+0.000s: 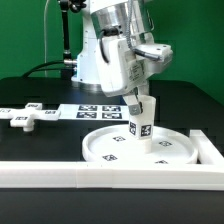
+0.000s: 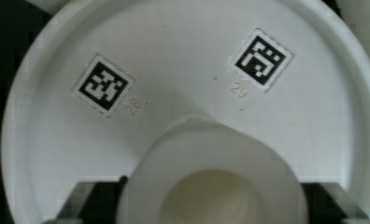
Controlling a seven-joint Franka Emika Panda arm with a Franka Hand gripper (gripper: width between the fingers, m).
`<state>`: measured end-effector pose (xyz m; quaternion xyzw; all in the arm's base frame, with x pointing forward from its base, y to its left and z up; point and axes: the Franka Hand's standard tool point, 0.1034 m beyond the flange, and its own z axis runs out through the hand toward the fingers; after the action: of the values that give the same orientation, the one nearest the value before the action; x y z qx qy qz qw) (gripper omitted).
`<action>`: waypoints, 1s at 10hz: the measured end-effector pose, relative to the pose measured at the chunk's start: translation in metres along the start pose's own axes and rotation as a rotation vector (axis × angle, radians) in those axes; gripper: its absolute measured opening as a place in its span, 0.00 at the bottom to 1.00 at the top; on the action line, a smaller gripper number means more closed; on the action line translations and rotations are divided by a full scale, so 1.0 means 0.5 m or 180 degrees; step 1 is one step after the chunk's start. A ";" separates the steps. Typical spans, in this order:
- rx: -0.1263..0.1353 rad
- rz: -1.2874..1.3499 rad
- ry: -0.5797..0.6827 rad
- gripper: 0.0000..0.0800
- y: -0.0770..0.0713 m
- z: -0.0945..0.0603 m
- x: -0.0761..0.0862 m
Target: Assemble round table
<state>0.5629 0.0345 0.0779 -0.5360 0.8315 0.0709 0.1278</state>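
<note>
The large rimmed round disc (image 1: 138,146) lies flat on the black table, tags facing up. My gripper (image 1: 140,100) is shut on the short thick cylinder post (image 1: 142,122) and holds it upright over the disc's middle, its lower end at or just above the disc. In the wrist view the post (image 2: 208,175) fills the space between my two dark fingers (image 2: 97,200), with the disc (image 2: 182,60) and two of its tags behind it. The small cross-shaped piece (image 1: 25,116) lies on the table at the exterior view's left.
The marker board (image 1: 95,111) lies behind the disc. Long white border bars run along the front (image 1: 100,177) and at the exterior view's right (image 1: 210,148). The robot base stands at the back.
</note>
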 end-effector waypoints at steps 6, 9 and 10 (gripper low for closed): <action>-0.0172 -0.1284 0.0029 0.81 0.004 0.001 -0.023; -0.0215 -0.2121 0.0041 0.81 0.007 0.002 -0.022; -0.0298 -0.2679 0.0132 0.81 0.008 0.004 -0.022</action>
<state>0.5638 0.0463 0.0793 -0.8353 0.5384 0.0394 0.1044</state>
